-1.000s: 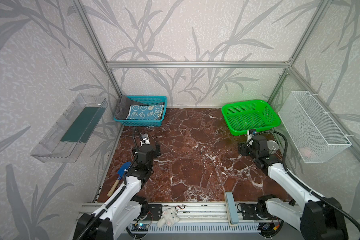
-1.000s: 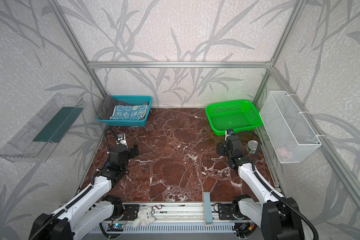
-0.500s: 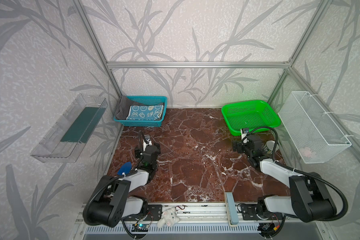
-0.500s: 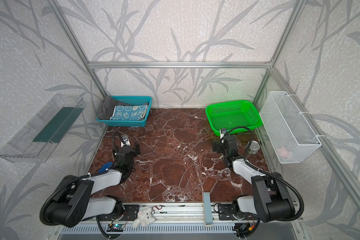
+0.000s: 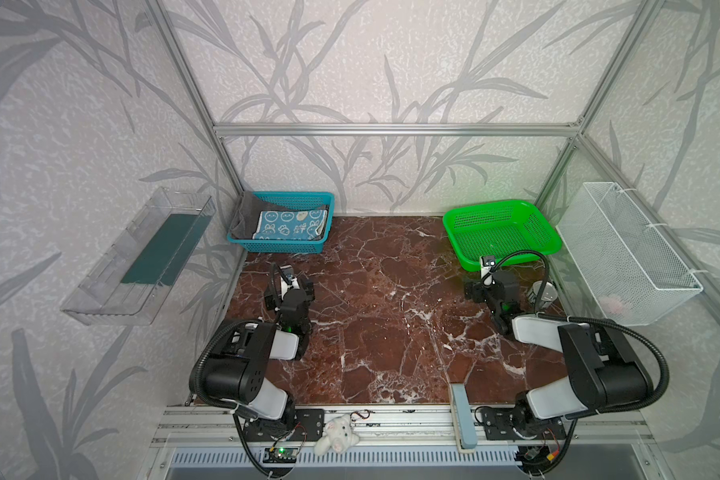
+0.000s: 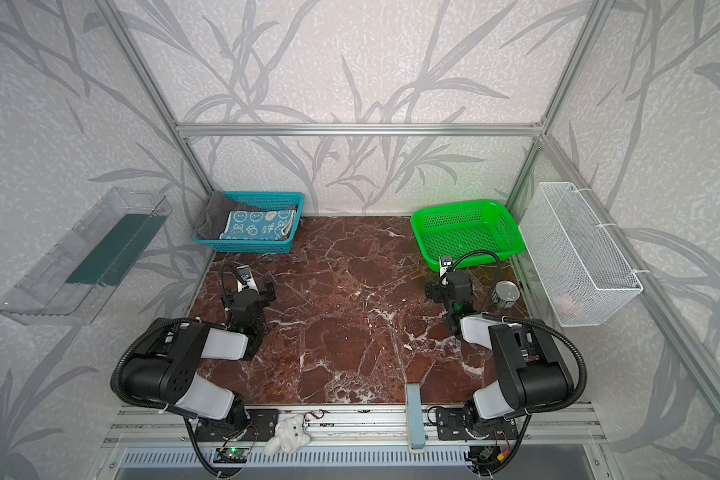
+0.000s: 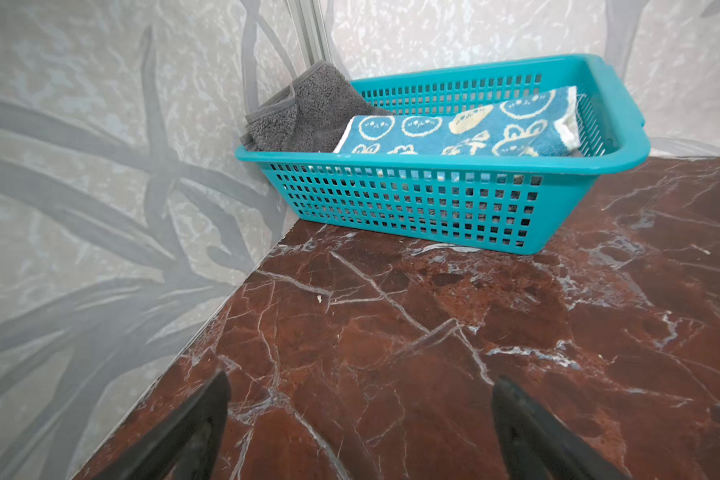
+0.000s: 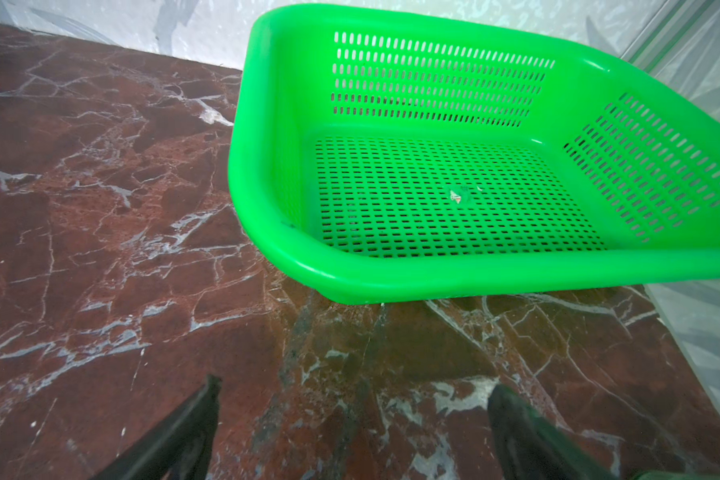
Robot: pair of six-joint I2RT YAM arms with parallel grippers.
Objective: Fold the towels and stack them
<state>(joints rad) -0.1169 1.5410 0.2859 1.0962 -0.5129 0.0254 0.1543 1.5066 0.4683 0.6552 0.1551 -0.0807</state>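
Note:
A teal towel with white bunnies (image 5: 292, 224) (image 6: 258, 226) (image 7: 454, 129) lies folded in the teal basket (image 5: 279, 248) (image 6: 246, 248) (image 7: 391, 203) at the back left. A dark grey towel (image 5: 242, 212) (image 6: 211, 212) (image 7: 304, 112) lies under it and hangs over the basket's left end. My left gripper (image 5: 289, 287) (image 6: 250, 286) (image 7: 360, 378) is open and empty, low over the marble a short way in front of that basket. In front of the green basket, my right gripper (image 5: 491, 286) (image 6: 449, 286) (image 8: 354, 382) is open too, with only bare floor between its fingers.
The green basket (image 5: 491, 204) (image 6: 462, 204) (image 8: 433, 278) at the back right holds only a small scrap. A metal can (image 5: 545, 291) (image 6: 507, 293) stands right of my right gripper. A wire basket (image 5: 628, 249) and a clear tray (image 5: 142, 253) hang on the walls. A white plush toy (image 5: 337, 434) lies on the front rail.
Both arms have folded back, their elbows now high above the front of the table. Both grippers have stayed at about the same spots. The left arm now covers a blue-headed tool seen earlier.

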